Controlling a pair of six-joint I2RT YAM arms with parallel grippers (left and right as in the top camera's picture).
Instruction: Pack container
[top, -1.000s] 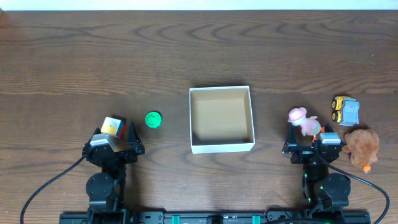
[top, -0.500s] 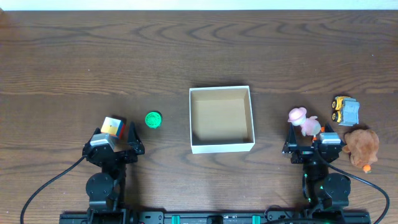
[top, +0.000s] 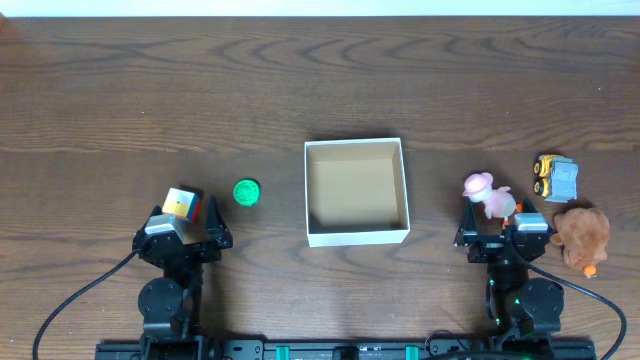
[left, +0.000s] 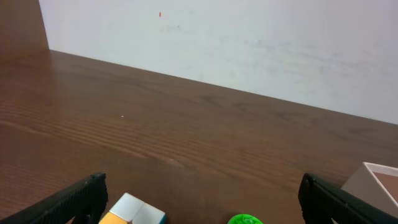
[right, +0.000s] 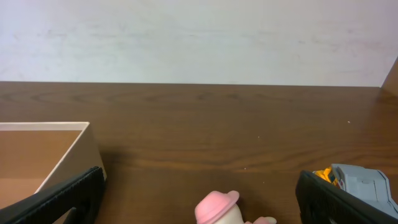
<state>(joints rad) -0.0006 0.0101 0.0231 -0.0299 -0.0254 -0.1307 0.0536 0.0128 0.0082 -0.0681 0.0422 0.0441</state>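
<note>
The container (top: 357, 234) is a square white box with a tan inside, open and with nothing in it, at the table's middle; its corners show in the left wrist view (left: 378, 177) and the right wrist view (right: 59, 152). My left gripper (top: 186, 235) is open at the front left, with a multicoloured cube (top: 181, 203) (left: 130, 210) between its fingers' line and a green round toy (top: 246, 192) (left: 244, 219) to its right. My right gripper (top: 500, 232) is open at the front right, with a pink hatted figure (top: 487, 195) (right: 217, 208) just ahead of it.
A grey and yellow toy truck (top: 555, 177) (right: 360, 180) and a brown plush animal (top: 582, 236) lie at the far right. A white wall (right: 199, 37) stands behind the table's back edge.
</note>
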